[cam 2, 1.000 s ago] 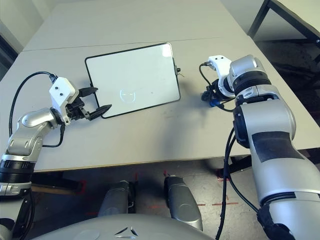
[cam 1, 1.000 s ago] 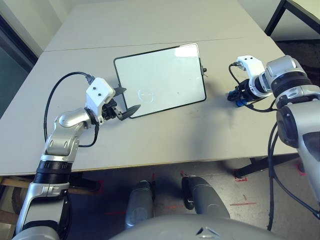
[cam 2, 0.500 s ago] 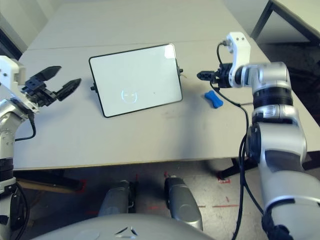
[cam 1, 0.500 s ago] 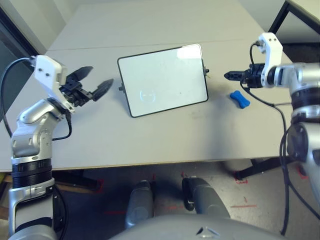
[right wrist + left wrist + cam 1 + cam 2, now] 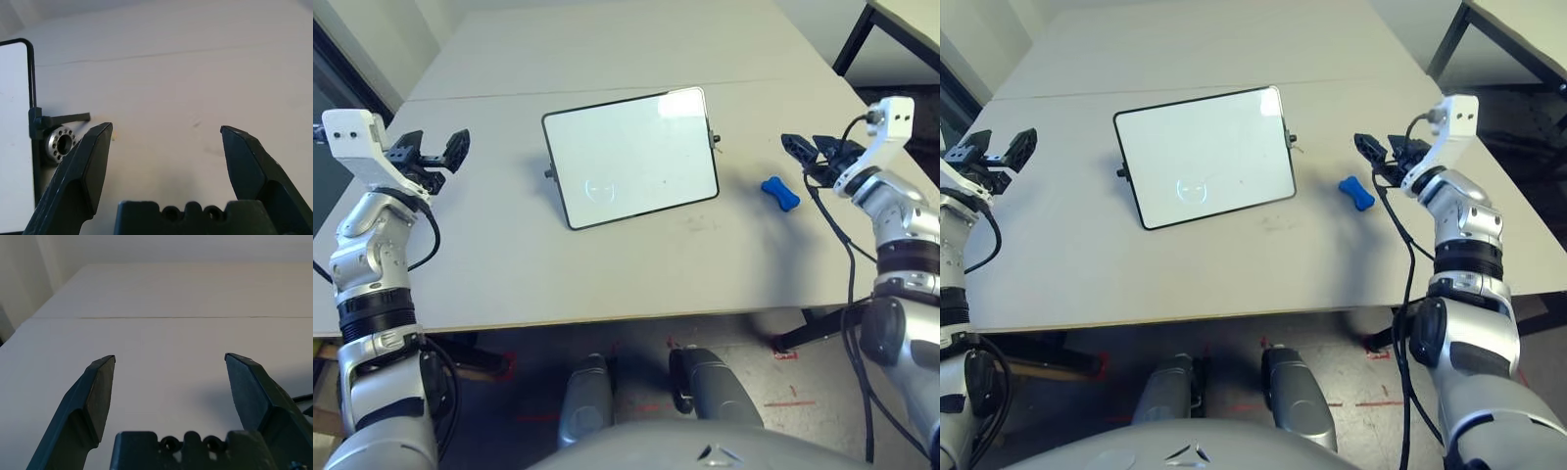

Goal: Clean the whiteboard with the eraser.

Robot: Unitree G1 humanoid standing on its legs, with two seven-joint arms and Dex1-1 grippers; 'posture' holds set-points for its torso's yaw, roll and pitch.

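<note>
The board (image 5: 631,157) lies mid-bench; the eraser (image 5: 780,193) sits just right of it, near the right gripper (image 5: 808,152). Both that gripper and the left gripper (image 5: 435,154) are spread wide, grasping nothing. A careless descent could knock the eraser toward the bench's (image 5: 509,264) right edge. Bare surface lies all around the board, giving ample room.

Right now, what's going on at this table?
Nothing is held. The whiteboard lies mid-table, looking wiped apart from a faint mark. The eraser lies on the table to its right. The right gripper hangs open just beyond the eraser. The left gripper is open, far off at the table's left edge.
</note>
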